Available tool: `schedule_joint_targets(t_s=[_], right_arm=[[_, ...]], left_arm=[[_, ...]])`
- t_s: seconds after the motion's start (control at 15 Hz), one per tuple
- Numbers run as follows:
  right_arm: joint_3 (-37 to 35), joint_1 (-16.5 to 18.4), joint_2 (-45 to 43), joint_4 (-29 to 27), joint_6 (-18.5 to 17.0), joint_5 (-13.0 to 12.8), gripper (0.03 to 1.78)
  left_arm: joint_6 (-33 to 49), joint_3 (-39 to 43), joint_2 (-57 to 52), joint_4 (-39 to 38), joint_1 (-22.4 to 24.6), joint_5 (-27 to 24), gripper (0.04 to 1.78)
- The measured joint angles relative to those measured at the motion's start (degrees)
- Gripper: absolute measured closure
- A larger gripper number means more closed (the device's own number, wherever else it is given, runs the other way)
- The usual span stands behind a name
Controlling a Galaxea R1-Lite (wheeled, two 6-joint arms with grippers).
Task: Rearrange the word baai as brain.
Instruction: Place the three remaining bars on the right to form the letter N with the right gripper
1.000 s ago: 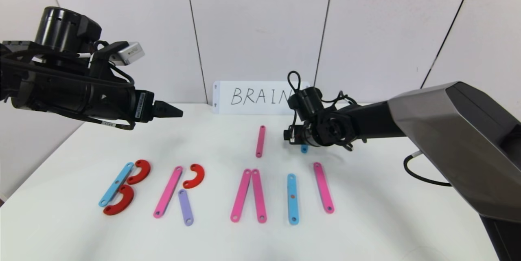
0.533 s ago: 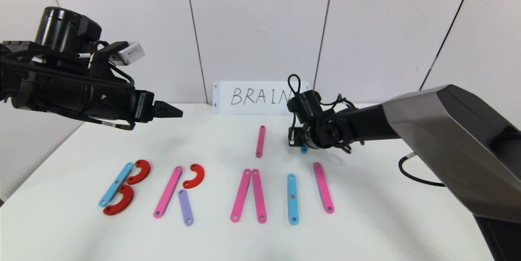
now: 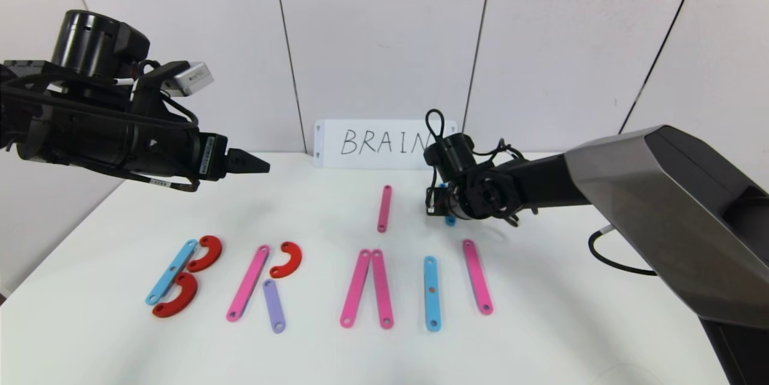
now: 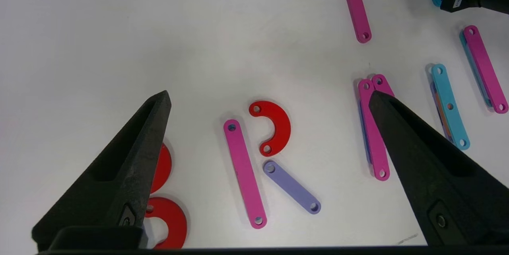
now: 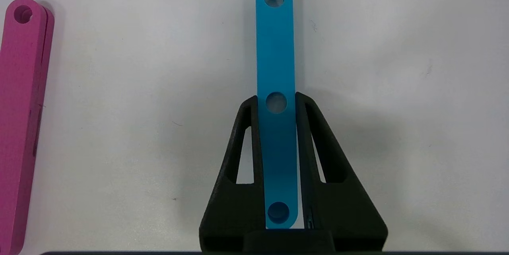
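The plastic letters lie in a row on the white table (image 3: 541,325). From the left: a blue strip (image 3: 172,271) with two red arcs (image 3: 206,253); a pink strip (image 3: 248,282), a red arc (image 3: 287,259) and a purple strip (image 3: 274,305); two pink strips (image 3: 355,287) leaning together; a blue strip (image 3: 432,293); and a pink strip (image 3: 477,277). My right gripper (image 3: 441,208) is behind the row, low over the table. It is shut on another blue strip (image 5: 275,48), which runs lengthwise between its fingers (image 5: 318,147). My left gripper (image 3: 252,164) hangs open and empty, high at the left.
A loose pink strip (image 3: 384,208) lies behind the row, just left of my right gripper, and also shows in the right wrist view (image 5: 22,119). A white card (image 3: 375,143) with handwritten BRAIN leans on the back wall. The table's left edge (image 3: 60,241) is near the first letter.
My right gripper has closed on the blue strip. The left arm and the letters have not moved.
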State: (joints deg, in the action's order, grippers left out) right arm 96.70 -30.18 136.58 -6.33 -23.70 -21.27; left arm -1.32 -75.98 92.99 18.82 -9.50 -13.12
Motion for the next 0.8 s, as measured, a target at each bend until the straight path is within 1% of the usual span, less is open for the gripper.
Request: schedule_joint_targets(t_s=[0.33, 0.6, 0.67, 0.8], right_arm=[[-0.4, 0.0, -0.9, -0.7, 0.0, 0.1, 1.54], [-2.5, 0.0, -5.4, -0.7, 0.5, 0.2, 1.54], [-3.8, 0.0, -6.9, -0.6, 0.7, 0.7, 1.54], [-8.0, 0.1, -10.8, -0.5, 1.5, 3.4, 1.54]], left_arm=[[0.0, 0.0, 0.0, 0.0, 0.0, 0.0, 0.08], [0.0, 0.0, 0.0, 0.0, 0.0, 0.0, 0.08], [0.0, 0.0, 0.0, 0.0, 0.0, 0.0, 0.08], [0.0, 0.0, 0.0, 0.0, 0.0, 0.0, 0.08]])
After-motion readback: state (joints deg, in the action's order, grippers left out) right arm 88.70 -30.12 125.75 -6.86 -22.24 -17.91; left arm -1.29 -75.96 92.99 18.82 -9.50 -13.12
